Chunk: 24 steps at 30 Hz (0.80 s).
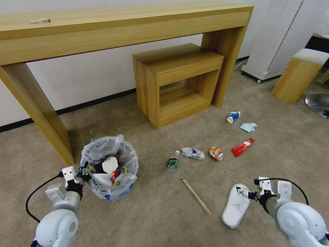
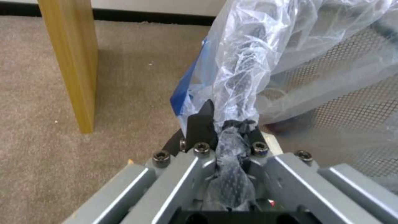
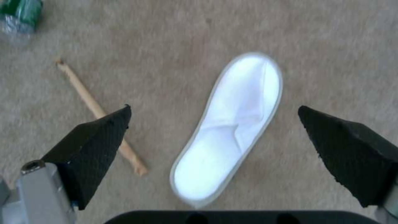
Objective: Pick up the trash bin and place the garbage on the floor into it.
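L gripper point(image 1: 83, 170) clamped on trash bin point(image 1: 109, 164) rim, near left | R gripper point(image 3: 213, 121) spread wide above slipper point(image 3: 230, 124) | long axis crosses finger gap, near-far

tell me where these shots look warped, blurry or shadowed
Head view: table edges bow and a shadow lies beside the bin. Left wrist view: bin's bag sharp, left gripper shut on it. Right wrist view: slipper overexposed, bottle soft, right gripper open.
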### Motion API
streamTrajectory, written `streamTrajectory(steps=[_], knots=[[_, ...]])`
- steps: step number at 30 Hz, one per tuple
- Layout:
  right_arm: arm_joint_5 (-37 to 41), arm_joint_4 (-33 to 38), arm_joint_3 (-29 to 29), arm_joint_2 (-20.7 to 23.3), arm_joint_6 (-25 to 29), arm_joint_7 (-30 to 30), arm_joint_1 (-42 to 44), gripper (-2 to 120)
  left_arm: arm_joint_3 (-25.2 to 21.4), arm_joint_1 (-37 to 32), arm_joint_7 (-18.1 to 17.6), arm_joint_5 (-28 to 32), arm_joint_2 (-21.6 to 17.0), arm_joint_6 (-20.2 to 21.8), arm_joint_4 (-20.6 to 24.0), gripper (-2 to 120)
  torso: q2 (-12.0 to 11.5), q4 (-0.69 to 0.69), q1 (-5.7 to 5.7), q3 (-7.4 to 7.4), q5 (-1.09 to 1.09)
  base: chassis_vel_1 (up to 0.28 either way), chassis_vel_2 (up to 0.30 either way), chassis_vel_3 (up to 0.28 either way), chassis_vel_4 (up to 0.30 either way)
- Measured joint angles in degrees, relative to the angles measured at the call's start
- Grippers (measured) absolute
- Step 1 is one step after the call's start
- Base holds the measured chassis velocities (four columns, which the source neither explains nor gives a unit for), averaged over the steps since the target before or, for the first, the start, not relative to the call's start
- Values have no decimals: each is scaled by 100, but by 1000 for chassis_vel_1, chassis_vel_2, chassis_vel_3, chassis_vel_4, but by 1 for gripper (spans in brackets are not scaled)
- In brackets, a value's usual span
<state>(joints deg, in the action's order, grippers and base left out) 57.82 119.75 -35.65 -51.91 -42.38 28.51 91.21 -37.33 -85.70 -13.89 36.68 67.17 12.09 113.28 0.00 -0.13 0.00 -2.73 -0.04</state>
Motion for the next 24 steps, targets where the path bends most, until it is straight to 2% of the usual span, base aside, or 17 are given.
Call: streamTrajectory(steps=[12,24], knots=[[104,92,127,-37,2,161,272,98,29,-7,60,-57,32,-40,-26,2,0,0,0,0,0,0,0,0,0],[-52,-171,310,-140,14,-61,161,100,45,-22,61,-126,69,-45,9,2,0,0,0,0,0,0,0,0,0]])
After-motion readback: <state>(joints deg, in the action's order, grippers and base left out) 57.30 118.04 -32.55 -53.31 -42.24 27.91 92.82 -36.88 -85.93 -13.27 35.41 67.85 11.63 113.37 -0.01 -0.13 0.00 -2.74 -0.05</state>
